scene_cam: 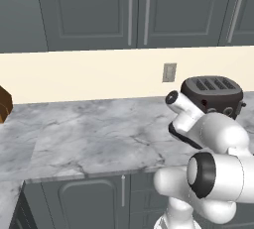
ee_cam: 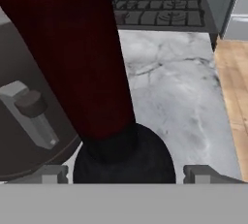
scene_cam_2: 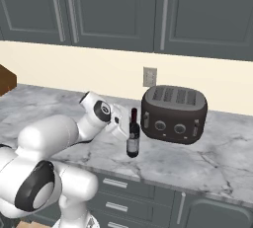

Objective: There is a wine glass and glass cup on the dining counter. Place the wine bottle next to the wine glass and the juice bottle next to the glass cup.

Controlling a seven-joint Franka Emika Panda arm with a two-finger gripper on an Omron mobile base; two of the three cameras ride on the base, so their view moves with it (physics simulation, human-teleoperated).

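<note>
A glossy white rounded arm (scene_cam_2: 54, 138) with black joint caps.

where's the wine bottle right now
In the right base view the wine bottle stands upright on the marble wall counter, just left of the dark toaster, with the gripper right beside it.

no readable text, labels unreadable

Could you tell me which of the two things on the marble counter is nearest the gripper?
The wine bottle: slim, dark and long-necked, it stands at the gripper, unlike the broad toaster behind.
</note>
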